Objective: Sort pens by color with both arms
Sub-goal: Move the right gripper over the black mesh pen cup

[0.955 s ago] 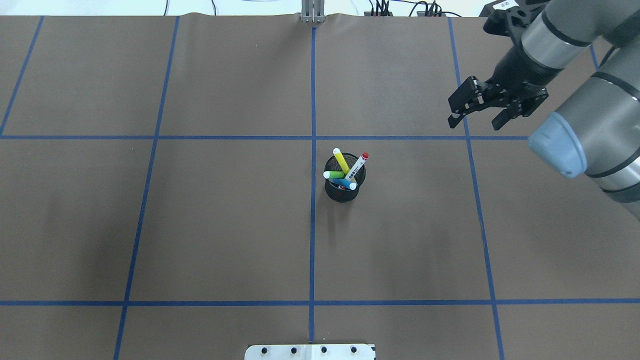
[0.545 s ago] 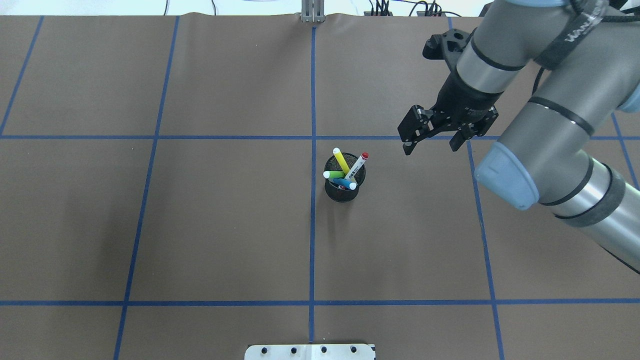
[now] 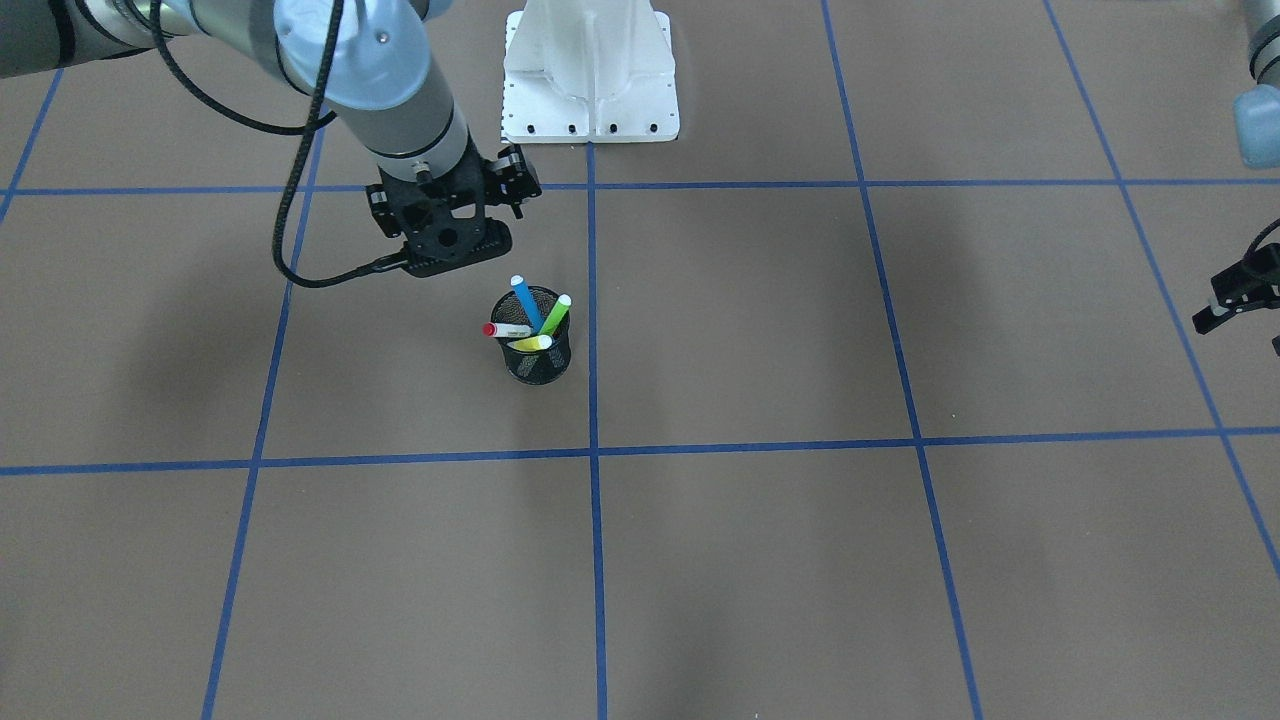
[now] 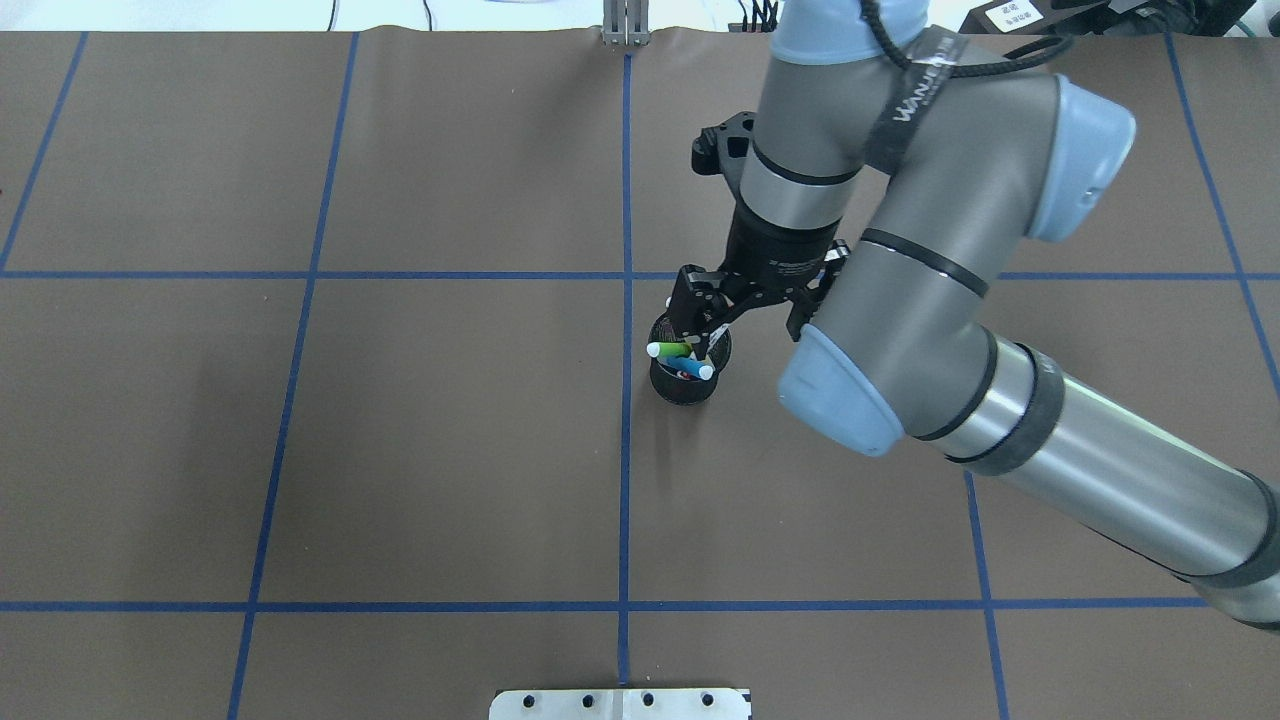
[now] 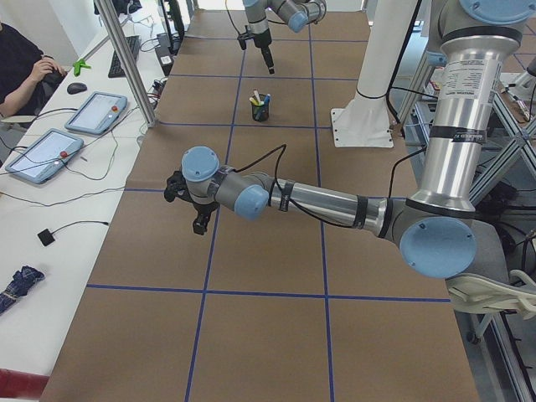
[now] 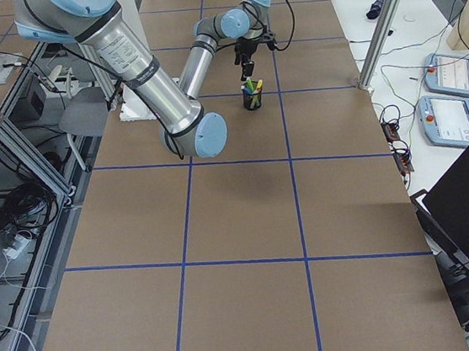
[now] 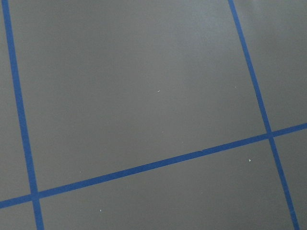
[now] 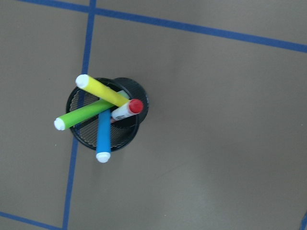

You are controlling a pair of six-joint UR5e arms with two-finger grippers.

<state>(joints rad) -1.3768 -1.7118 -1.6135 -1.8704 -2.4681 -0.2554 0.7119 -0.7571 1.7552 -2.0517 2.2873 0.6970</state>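
Four pens [image 8: 96,111] stand together in a black mesh cup [image 3: 538,362], their shafts crossing inside and their caps fanning out over the rim. Seen from the right wrist, the yellow pen [image 8: 102,91] leans to the upper left and the green pen [image 8: 81,116] to the left. The blue pen [image 8: 103,136] leans toward the lower edge, and the white pen [image 8: 122,111], with its red cap, ends at the right rim of the cup. The cup rests upright on the brown surface [image 4: 400,450], just beside the central blue tape line [image 4: 625,480], on the robot's right of it.

The right arm [image 4: 900,300] reaches in over the cup. The right gripper [image 4: 748,325] points downward just above the pens, its fingers apart and closed on nothing. In the overhead view one finger covers the far part of the rim, hiding the yellow and white pens.

The left arm [image 5: 318,201] stretches out low over the surface, well apart from the cup. The left gripper [image 5: 191,208] hangs above bare surface crossed by tape lines. It is cut off at the edge of the front view, so whether its fingers are apart or together cannot be told.

A white mounting base [image 3: 590,80] stands at the robot's edge of the surface.
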